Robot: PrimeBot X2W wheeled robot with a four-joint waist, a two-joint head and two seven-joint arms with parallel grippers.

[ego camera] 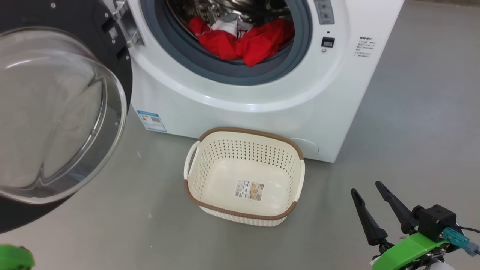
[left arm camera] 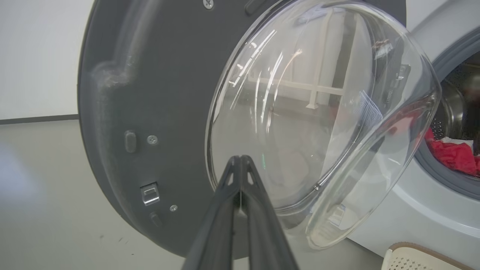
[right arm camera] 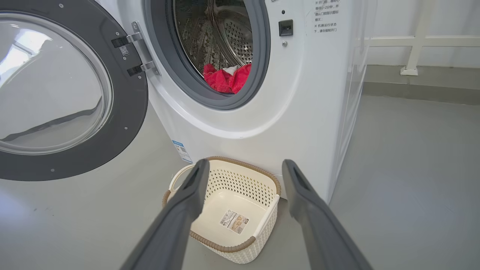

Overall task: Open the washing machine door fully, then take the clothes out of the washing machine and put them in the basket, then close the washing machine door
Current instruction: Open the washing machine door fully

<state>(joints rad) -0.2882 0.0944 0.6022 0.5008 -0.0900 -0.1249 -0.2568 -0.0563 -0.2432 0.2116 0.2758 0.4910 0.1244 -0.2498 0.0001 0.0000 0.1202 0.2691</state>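
Note:
The washing machine stands with its door swung out to the left, the glass bowl bulging toward me. Red and white clothes lie at the drum's front lip, also seen as clothes in the right wrist view. On the floor just in front of the machine sits the cream basket, with nothing in it but a sticker. My left gripper is shut, holding nothing, its tips just in front of the door's glass bowl. Low at the right, my right gripper is open, right of the basket.
Grey floor spreads to the right of the machine and in front of the basket. A white rail runs along the wall behind the machine's right side. The open door takes up the space to the left.

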